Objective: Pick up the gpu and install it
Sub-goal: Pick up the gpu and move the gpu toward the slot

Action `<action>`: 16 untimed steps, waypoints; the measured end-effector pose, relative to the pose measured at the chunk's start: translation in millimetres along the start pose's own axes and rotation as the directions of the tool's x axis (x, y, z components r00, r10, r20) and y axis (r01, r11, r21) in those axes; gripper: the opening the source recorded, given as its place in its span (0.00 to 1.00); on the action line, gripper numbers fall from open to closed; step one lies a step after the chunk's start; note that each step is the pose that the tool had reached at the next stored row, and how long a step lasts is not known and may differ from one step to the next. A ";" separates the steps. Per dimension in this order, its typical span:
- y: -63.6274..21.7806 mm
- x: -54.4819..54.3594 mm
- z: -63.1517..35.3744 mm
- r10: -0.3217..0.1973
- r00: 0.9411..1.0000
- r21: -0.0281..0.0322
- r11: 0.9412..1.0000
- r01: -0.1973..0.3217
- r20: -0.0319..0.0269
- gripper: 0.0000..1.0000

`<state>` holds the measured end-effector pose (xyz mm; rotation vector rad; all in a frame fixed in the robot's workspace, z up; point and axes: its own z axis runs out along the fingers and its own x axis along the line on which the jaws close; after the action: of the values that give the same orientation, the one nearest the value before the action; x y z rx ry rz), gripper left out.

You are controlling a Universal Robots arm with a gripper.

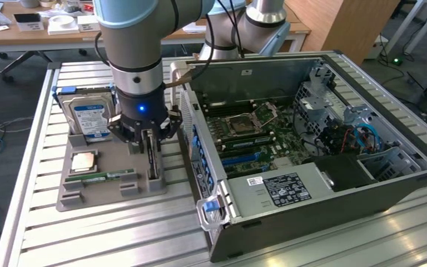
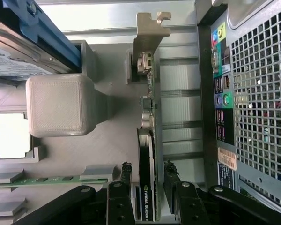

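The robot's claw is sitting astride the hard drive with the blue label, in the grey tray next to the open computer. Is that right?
Not quite. The gripper is astride the gpu, which stands on edge in the grey tray next to the open computer, as the wrist view shows. The hard drive stands apart from it.

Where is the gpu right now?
In the exterior view's left half, the gpu stands on edge in the grey tray, close beside the open computer case, with the fingers on either side.
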<state>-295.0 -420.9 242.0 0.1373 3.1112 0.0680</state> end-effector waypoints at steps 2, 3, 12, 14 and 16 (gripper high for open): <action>1.6 0.2 0.8 0.009 1.000 0.000 1.000 -0.009 0.000 0.42; 2.8 0.3 1.1 0.013 1.000 0.000 1.000 -0.013 0.000 0.42; 9.2 2.2 12.3 0.023 1.000 0.001 1.000 -0.023 0.001 0.42; 9.6 3.0 12.9 0.023 1.000 0.001 1.000 -0.023 0.001 0.42; 9.8 2.2 13.1 0.023 1.000 0.000 1.000 -0.023 0.001 0.42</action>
<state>-295.9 -410.4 229.3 0.1729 3.1088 0.0678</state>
